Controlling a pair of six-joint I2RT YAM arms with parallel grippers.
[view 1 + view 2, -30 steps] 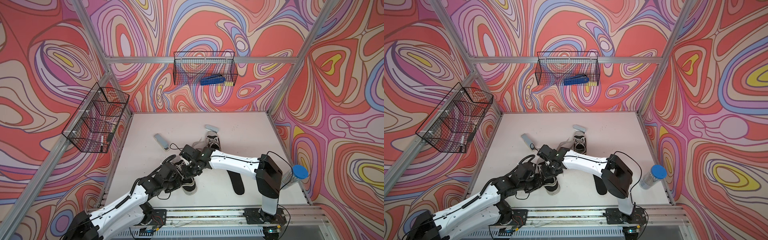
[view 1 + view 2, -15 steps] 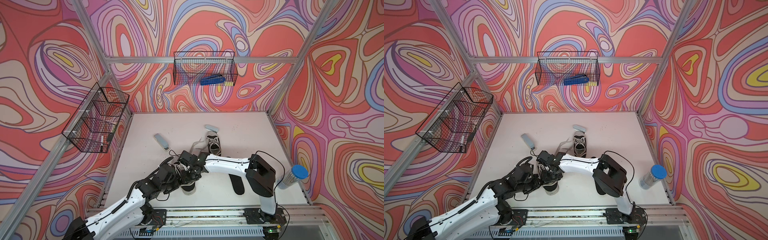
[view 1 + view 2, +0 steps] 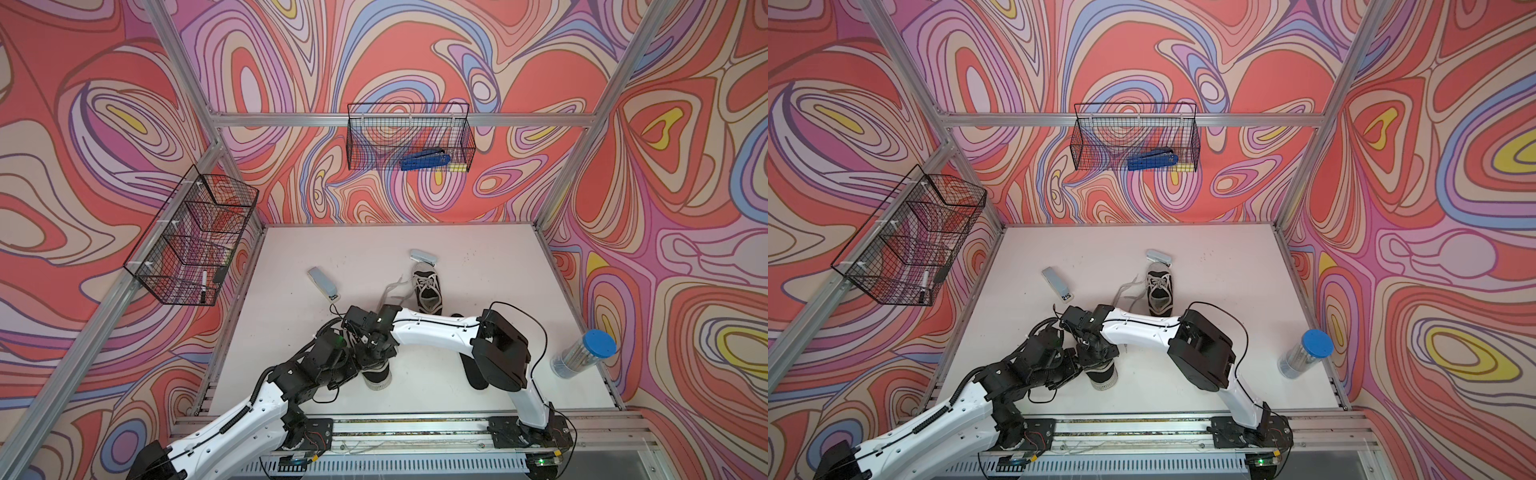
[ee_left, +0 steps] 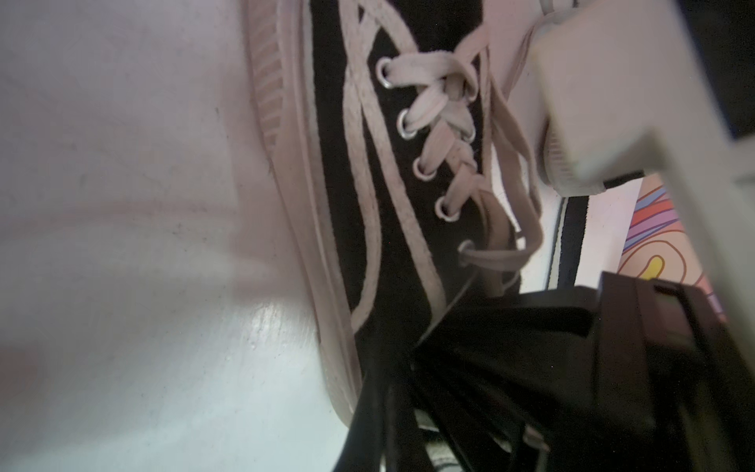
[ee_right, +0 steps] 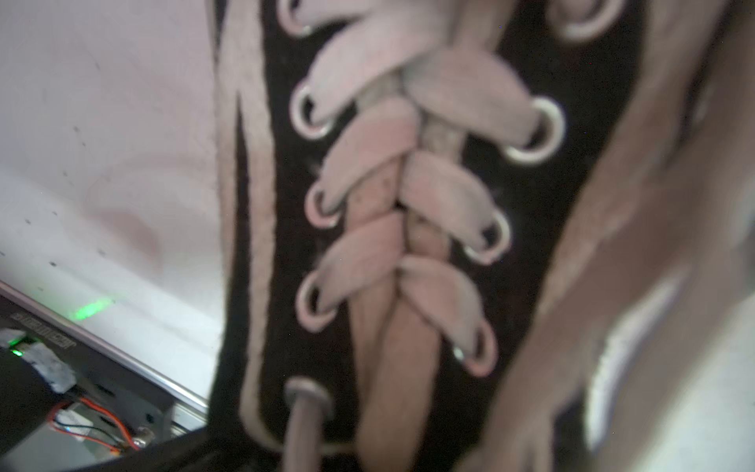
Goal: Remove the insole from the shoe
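White tabletop [image 3: 478,266] lay under your left claw [image 3: 360,368] and right claw [image 3: 376,351]. Both were closed, with the shoe [image 3: 379,377] just beneath them; you couldn't tell whether either gripped it.

No lettering is legible; the dark label on the grey block [image 3: 323,284] is too small

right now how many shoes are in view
2. The front shoe lies close to the robot, partly covered; the back shoe sits farther back, toe pointing away. Nothing suggests a hidden third.
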